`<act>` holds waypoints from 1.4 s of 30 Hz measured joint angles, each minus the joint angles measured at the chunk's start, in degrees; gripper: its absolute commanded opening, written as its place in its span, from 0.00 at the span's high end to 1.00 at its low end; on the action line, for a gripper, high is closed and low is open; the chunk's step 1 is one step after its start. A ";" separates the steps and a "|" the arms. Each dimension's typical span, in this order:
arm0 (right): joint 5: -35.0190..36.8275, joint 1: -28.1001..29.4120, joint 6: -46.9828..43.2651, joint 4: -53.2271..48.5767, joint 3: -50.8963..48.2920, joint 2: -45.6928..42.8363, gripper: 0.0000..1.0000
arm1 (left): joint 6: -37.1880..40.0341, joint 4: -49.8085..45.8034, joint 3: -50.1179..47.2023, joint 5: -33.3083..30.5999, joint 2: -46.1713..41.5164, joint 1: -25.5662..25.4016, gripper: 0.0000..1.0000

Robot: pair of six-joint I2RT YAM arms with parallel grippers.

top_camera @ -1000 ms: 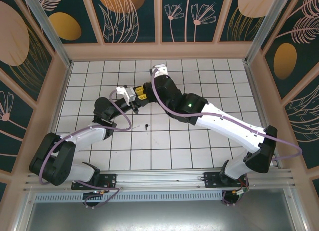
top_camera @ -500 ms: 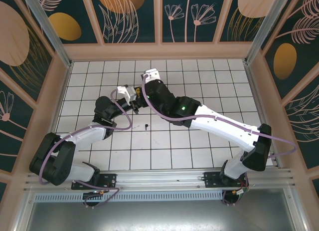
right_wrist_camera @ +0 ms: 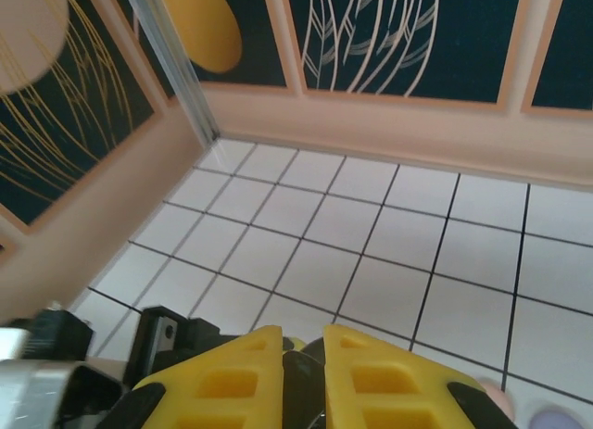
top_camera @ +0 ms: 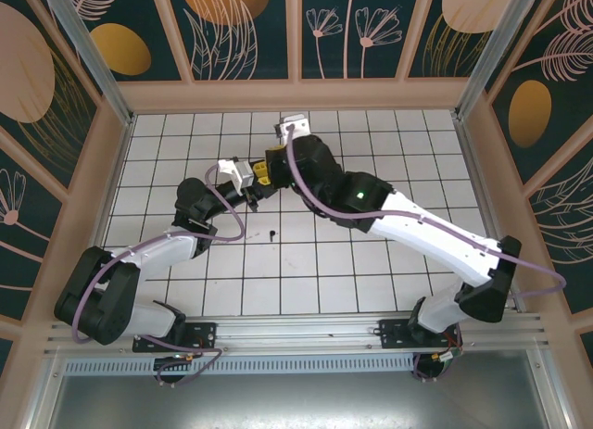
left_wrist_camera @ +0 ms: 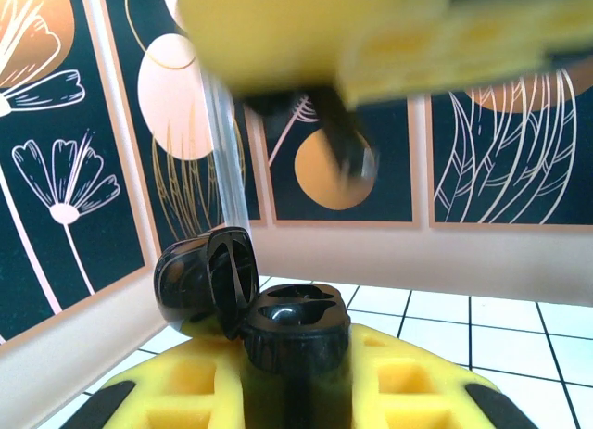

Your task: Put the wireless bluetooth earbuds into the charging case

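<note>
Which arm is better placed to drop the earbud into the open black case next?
Right, probably: the right gripper pinches a small black stemmed earbud above the open black charging case, which the left gripper clamps.

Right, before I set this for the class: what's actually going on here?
The left gripper is shut on a black charging case, its lid flipped open. The right gripper hangs just above it, pinching a black earbud over the case's sockets; it is not in yet. A second black earbud lies on the tiled table.
</note>
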 measured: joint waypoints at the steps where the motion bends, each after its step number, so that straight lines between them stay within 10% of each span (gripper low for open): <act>1: -0.61 -0.28 -0.04 0.48 -0.31 -1.25 0.85 | 0.00 -0.04 0.00 0.20 -0.02 0.00 1.00; 11: -6.64 -2.38 -3.43 5.75 -9.29 -11.69 0.85 | -0.07 -0.83 1.03 4.33 -1.51 0.00 1.00; 42: -4.59 -2.21 -4.09 7.10 -11.61 -7.13 0.85 | -1.75 -1.99 1.90 8.72 -2.67 -0.33 1.00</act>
